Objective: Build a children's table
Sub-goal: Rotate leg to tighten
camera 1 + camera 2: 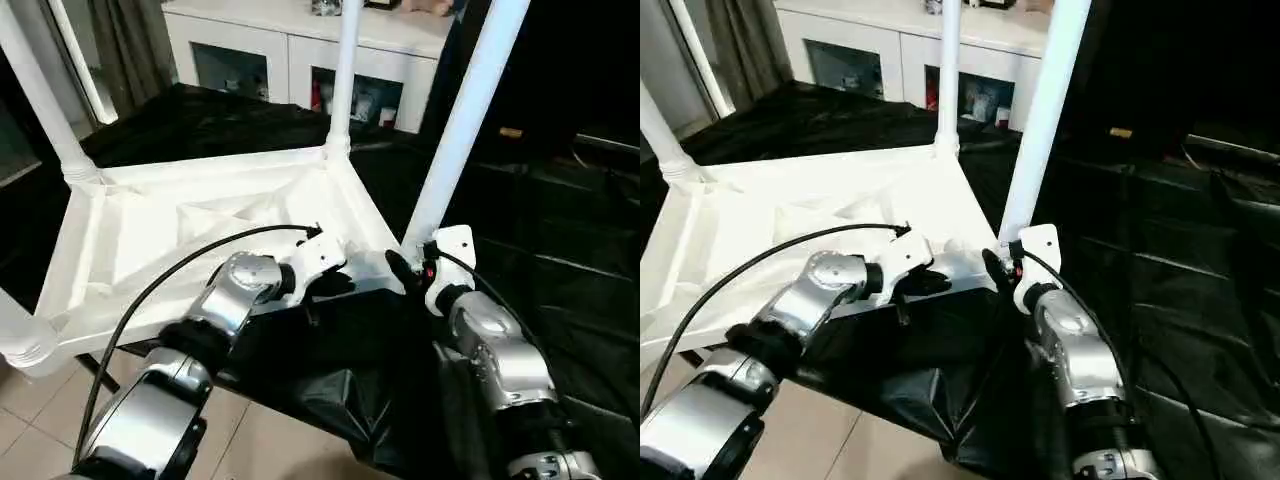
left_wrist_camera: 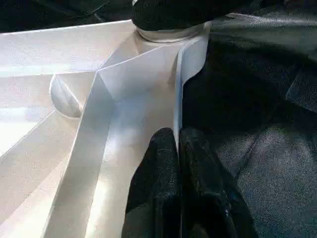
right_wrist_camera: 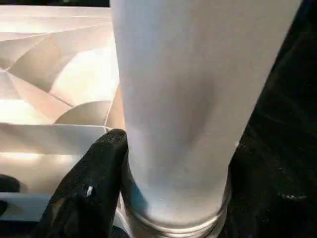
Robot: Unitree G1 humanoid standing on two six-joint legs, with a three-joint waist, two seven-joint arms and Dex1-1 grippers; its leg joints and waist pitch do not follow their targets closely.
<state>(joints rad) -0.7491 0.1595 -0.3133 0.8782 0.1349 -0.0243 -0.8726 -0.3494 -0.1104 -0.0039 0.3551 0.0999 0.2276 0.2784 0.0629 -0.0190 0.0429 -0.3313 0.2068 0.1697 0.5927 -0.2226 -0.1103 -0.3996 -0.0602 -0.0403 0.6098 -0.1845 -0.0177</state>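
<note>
The children's table lies upside down on black cloth, its white ribbed top facing up. White legs stand in the corner sockets: one at the far corner, one on the left and one at the near right. My left gripper is at the top's near edge. In the left wrist view its fingers are shut on the thin rim wall. My right gripper grips the base of the near-right leg, just above its socket. One black finger presses its side; the other is hidden.
A white cabinet with glass doors stands behind the table. Black cloth covers the surface to the right and hangs over the near edge. Tiled floor shows below. A black cable arcs over my left forearm.
</note>
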